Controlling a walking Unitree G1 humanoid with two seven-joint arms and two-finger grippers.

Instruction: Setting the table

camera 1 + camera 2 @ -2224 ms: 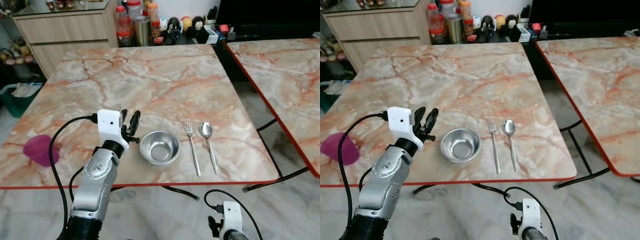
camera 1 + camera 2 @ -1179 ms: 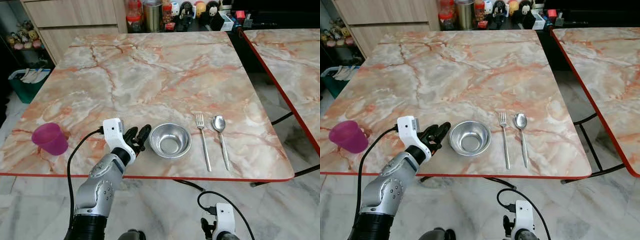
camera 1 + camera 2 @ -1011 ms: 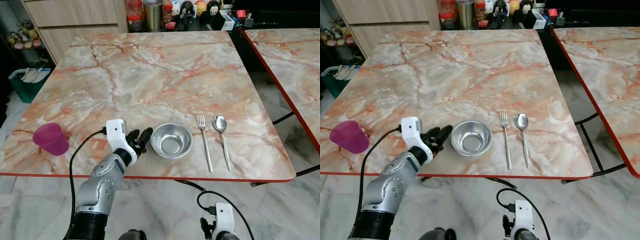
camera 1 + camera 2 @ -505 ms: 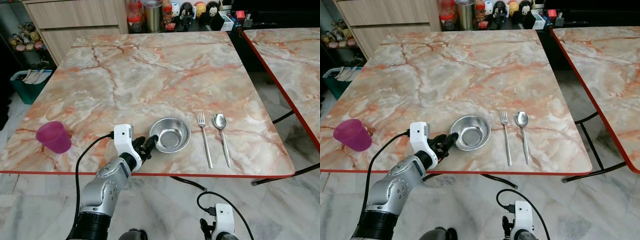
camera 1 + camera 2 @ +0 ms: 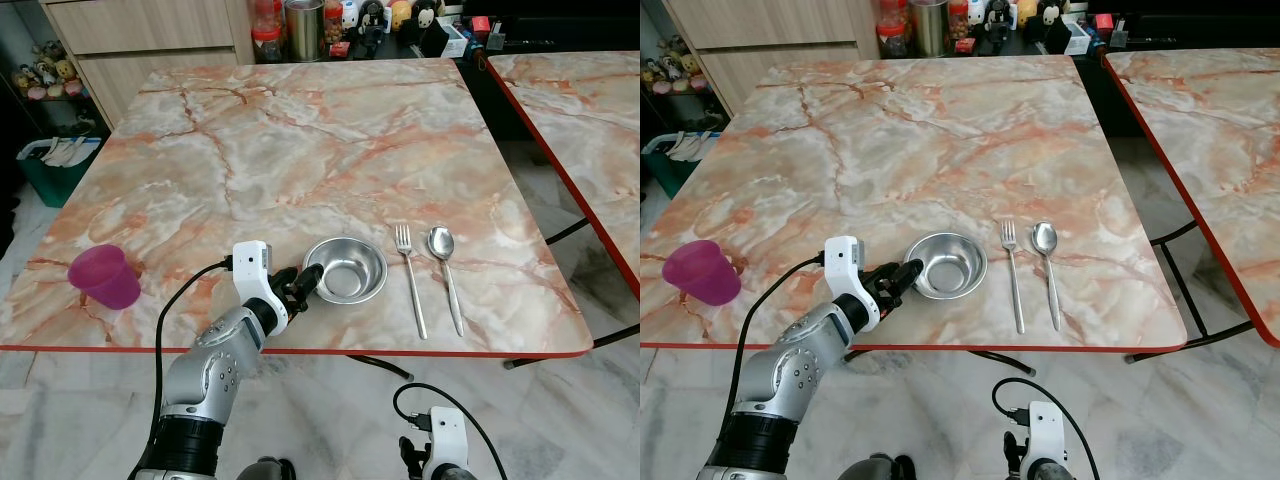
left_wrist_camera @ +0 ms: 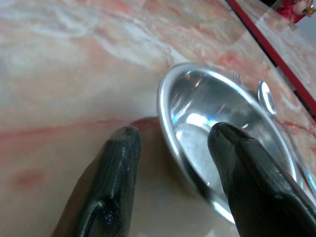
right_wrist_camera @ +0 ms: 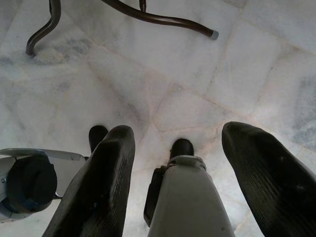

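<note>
Now my left gripper (image 5: 296, 287) straddles the bowl's (image 5: 346, 270) near rim, fingers (image 6: 114, 168) parted, one inside, one outside. It sits near the table's (image 5: 300, 150) front edge, left of the fork (image 5: 411, 279).

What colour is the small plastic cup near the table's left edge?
The small plastic cup is magenta-purple, clearest in the left eye view.

Shiny metal bowl (image 5: 346, 270), glossy marble table (image 5: 300, 150)

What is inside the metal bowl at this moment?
The bowl holds no food. One finger of the left hand reaches inside over its rim, and that finger covers part of the bottom.
</note>
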